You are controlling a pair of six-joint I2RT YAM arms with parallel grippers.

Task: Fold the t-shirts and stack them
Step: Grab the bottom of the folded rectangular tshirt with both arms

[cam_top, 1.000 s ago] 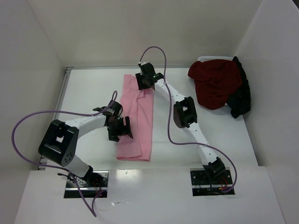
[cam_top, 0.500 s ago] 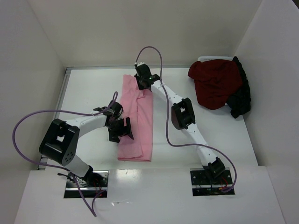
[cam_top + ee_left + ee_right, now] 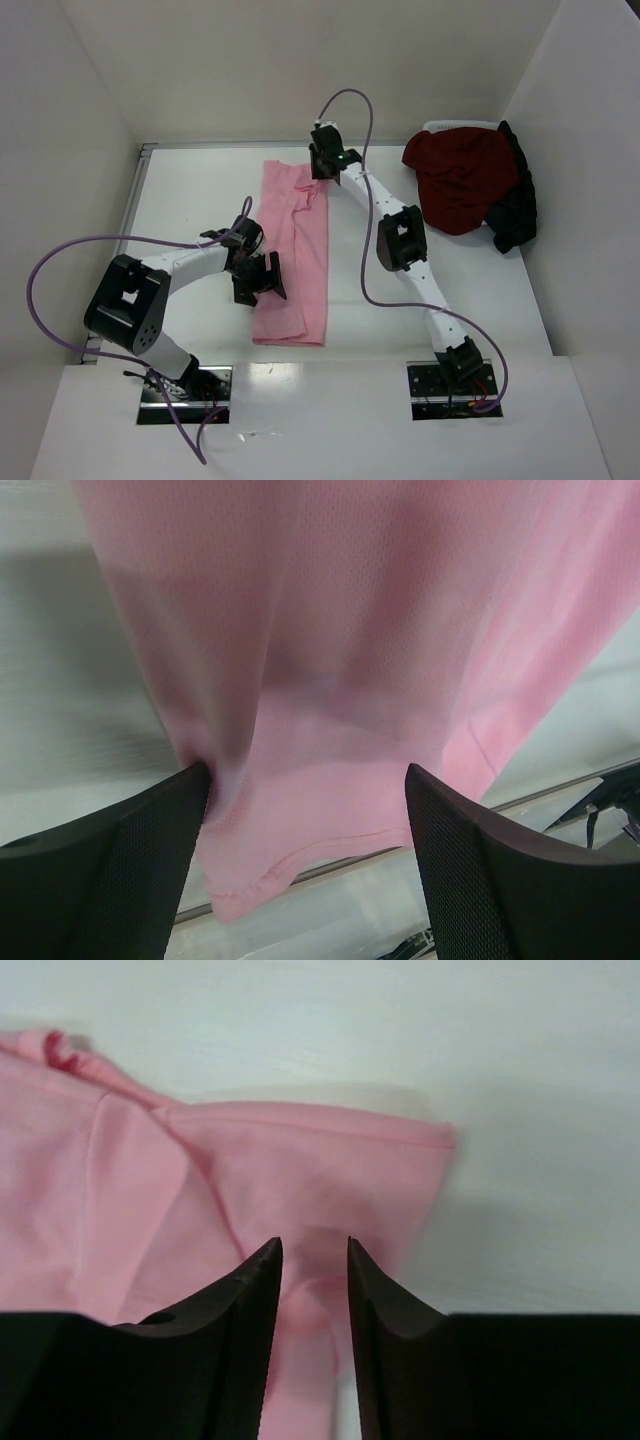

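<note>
A light pink t-shirt point(image 3: 300, 270) lies on the white table as a long narrow strip running from front to back. My left gripper point(image 3: 258, 278) hovers low at the strip's left edge, jaws wide open. In the left wrist view the pink cloth point(image 3: 330, 630) fills the gap and its hem brushes the left finger point(image 3: 150, 850). My right gripper point(image 3: 322, 165) is at the strip's far right corner. In the right wrist view its jaws point(image 3: 313, 1245) stand a narrow gap apart over a small ridge of pink cloth point(image 3: 300, 1170).
A dark red t-shirt point(image 3: 460, 180) is heaped at the back right, over a black one point(image 3: 515, 215), with a white rim point(image 3: 455, 125) showing behind them. White walls close in the table on the left, back and right.
My right gripper has shifted right and back, from on top of the shirt's far end to its corner, and its jaws closed, then parted a little. The left arm has not moved.
</note>
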